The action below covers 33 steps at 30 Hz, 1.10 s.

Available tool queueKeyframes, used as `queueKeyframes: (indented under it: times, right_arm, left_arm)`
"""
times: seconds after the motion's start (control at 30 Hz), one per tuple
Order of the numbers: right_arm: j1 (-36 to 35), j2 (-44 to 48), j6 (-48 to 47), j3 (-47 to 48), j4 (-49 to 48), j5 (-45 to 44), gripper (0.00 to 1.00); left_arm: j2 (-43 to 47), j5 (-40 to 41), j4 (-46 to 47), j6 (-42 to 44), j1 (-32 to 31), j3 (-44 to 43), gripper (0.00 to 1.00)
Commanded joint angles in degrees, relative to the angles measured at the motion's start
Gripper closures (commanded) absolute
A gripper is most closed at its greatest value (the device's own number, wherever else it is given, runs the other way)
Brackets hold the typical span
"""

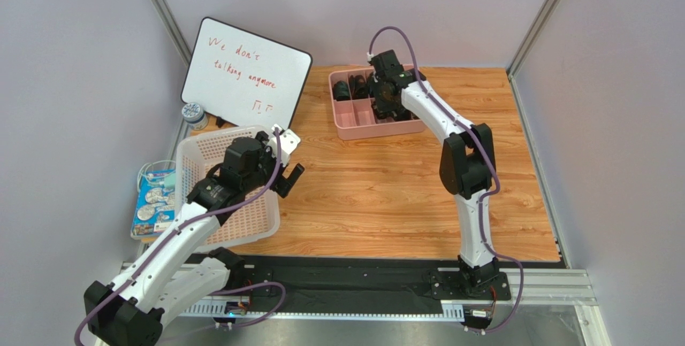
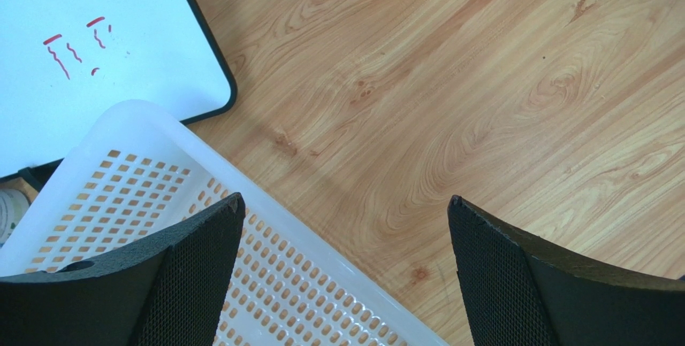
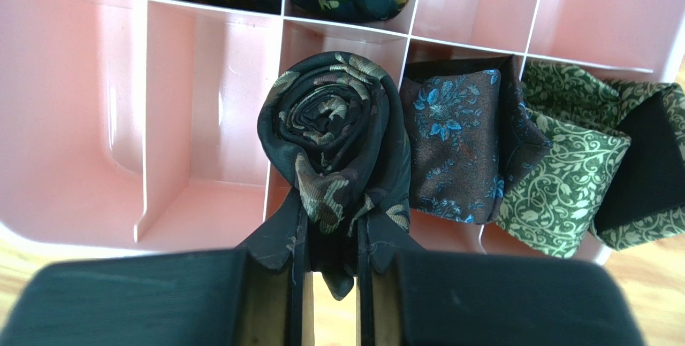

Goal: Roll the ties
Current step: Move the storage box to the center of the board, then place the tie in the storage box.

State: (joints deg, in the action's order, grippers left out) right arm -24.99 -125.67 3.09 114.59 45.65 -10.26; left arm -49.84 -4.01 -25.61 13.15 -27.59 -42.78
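Pink tray [image 3: 72, 121] | we see right claw [image 3: 331, 262] clenched on rolled tie [image 3: 330, 129] jutting ahead over it | left claw [image 2: 344, 206] released, distant

Whiteboard [image 1: 245, 73]: red handwriting, apparently "We don't talking anymore".

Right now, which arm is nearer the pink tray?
Right. Its fingers pinch a rolled tie at the tray. The left fingers hang open over the basket corner, well away from the tray.
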Motion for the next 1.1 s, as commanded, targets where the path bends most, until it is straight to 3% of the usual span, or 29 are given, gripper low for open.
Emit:
queueKeyframes:
  times: [0.0, 0.3, 0.43, 0.63, 0.93, 1.07]
  right_arm:
    - [3.46, 0.33, -1.51, 0.54, 16.31, 0.33, 1.0]
    - [5.3, 2.01, 0.95, -6.48, 18.69, 2.17, 1.0]
    - [8.64, -0.1, 4.9, -2.36, 18.07, 9.37, 1.0]
    - [8.73, -4.22, 5.87, 4.23, 18.69, 9.47, 1.0]
    - [8.47, -8.97, 5.43, 5.47, 17.81, 7.8, 1.0]
    - [8.56, -10.03, 5.43, 6.26, 17.55, 8.76, 0.94]
  left_arm:
    - [1.42, -1.35, -0.5, -0.84, 0.26, -0.37, 0.0]
    - [1.42, -2.05, -0.59, -0.93, 0.35, -0.55, 0.01]
    - [1.77, -2.05, -1.46, -0.58, 0.35, -0.28, 0.01]
    - [1.42, -2.67, -1.55, -0.31, 0.35, -0.37, 0.01]
    - [0.8, -3.37, -1.46, -0.49, 0.35, 0.16, 0.01]
    - [0.8, -3.46, -1.9, -0.23, 0.35, 0.07, 0.01]
